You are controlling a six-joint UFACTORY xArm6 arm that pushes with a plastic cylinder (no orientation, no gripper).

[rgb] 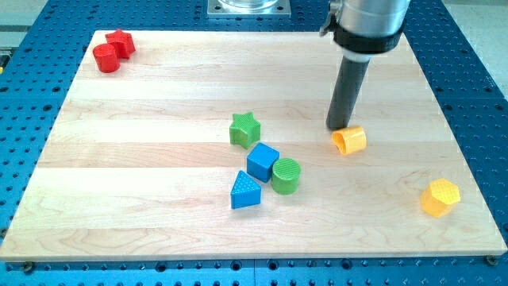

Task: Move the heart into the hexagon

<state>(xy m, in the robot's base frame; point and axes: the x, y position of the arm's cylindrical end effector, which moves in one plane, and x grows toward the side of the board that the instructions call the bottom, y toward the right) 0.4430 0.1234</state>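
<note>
A small yellow-orange heart block (349, 140) lies right of the board's middle. A yellow hexagon block (440, 197) lies near the board's lower right corner, well apart from the heart. My tip (338, 126) stands on the board just above and slightly left of the heart, touching or nearly touching its upper left edge. The dark rod rises from there to the grey arm at the view's top.
A green star (245, 129), a blue cube (262, 162), a green cylinder (286, 175) and a blue triangle (244, 191) cluster left of the heart. A red cylinder (105, 58) and another red block (121, 42) sit at the board's top left corner.
</note>
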